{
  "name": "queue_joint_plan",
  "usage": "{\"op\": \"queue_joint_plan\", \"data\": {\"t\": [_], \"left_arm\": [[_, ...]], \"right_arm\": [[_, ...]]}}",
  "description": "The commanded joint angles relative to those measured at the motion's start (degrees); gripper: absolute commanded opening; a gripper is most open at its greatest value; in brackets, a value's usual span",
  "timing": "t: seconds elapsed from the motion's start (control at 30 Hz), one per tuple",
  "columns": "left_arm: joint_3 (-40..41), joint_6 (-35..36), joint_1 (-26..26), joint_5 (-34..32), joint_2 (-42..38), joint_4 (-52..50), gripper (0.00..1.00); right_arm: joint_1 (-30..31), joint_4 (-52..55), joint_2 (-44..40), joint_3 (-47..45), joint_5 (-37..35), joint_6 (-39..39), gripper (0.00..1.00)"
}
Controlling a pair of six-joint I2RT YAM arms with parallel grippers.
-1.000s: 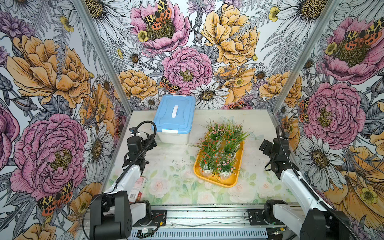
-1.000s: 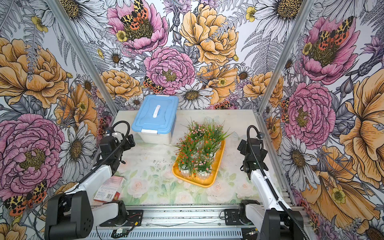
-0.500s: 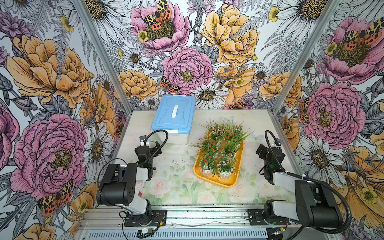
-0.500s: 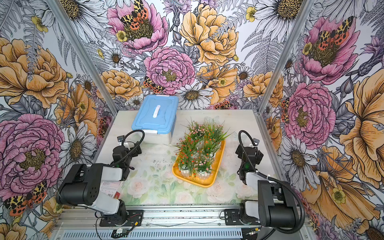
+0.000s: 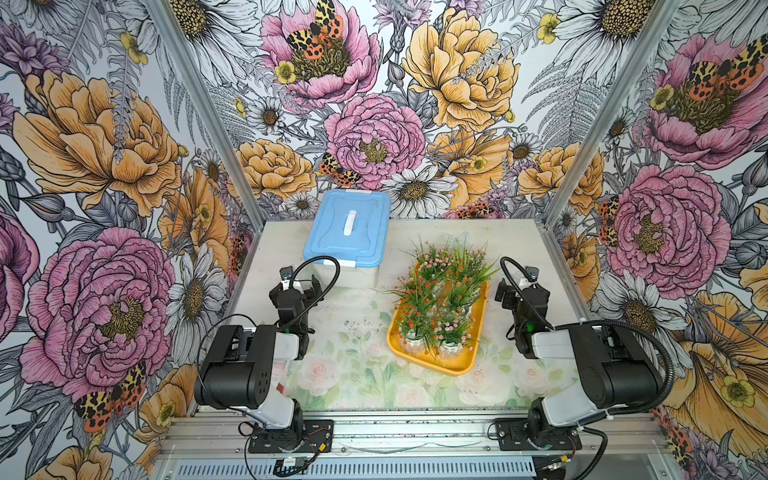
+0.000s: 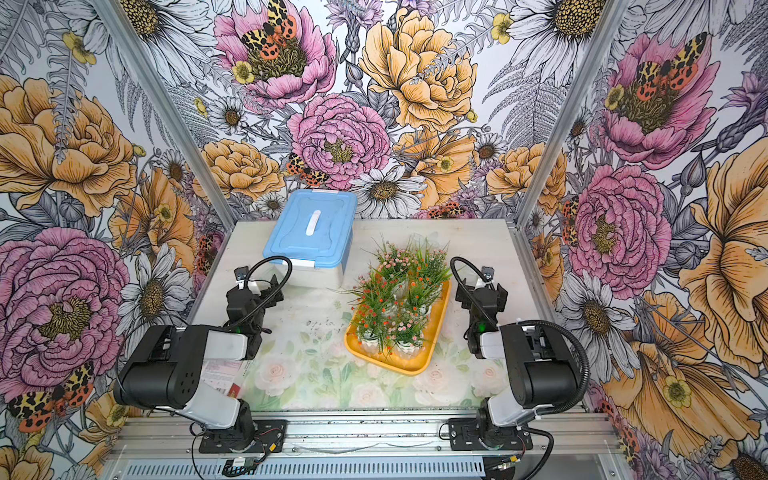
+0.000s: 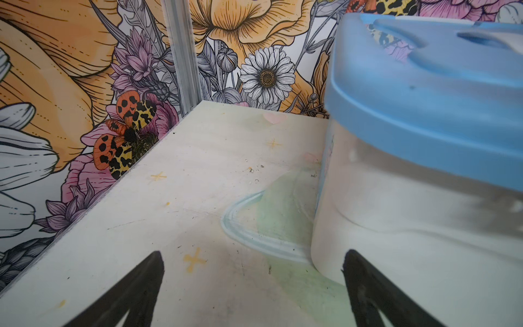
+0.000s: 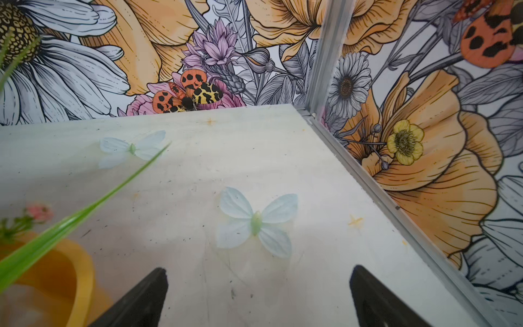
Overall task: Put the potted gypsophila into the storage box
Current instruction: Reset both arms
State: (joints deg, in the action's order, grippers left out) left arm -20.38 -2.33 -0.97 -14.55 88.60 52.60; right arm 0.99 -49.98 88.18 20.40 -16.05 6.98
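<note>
On both sides of the table (image 5: 353, 332) my pincers stand wide. Left gripper (image 7: 254, 252) is spread to its full gape over bare tabletop and grips nothing. Right gripper (image 8: 259, 267) is just as wide and just as empty, with a printed butterfly (image 8: 256, 222) ahead of it.

Yellow tray (image 5: 453, 366) sits between my arms, nearer the right one. Its long axis runs away from my base, the far end leaning slightly to my right. Potted gypsophila (image 5: 434, 309) fills it, stems upright, blooms pink and orange, and 2 white pots (image 5: 411, 340) show at the near end.

Both top views give the whole tray. The right wrist view catches only 1 rounded corner of its yellow rim, with a green blade (image 8: 85, 209) crossing. The left wrist view shows the translucent box with light-blue lid (image 7: 424, 119) just beside 1 finger (image 7: 368, 283). Whether they touch, I cannot tell.
</note>
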Motion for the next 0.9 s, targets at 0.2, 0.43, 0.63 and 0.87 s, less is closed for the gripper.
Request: {"op": "queue_joint_plan", "data": {"t": [0.2, 0.43, 0.63, 0.87], "left_arm": [[-0.66, 0.9, -0.02, -1.27, 0.08, 1.98, 0.99], [-0.88, 1.93, -0.49, -0.52, 0.07, 1.56, 0.99], [-1.1, 2.14, -0.5, -0.18, 0.13, 1.34, 0.99], [-0.89, 3.04, -0.84, 1.3, 0.04, 1.51, 0.99]], "right_arm": [[-1.37, -2.91, -0.02, 0.59, 1.98, -0.03, 1.0], [-1.31, -2.81, -0.33, 0.36, 1.95, -0.07, 0.99], [-0.99, -2.4, -0.21, 0.75, 1.98, -0.65, 0.99], [-0.99, -2.4, -0.23, 0.74, 1.96, -0.57, 0.99]]}}
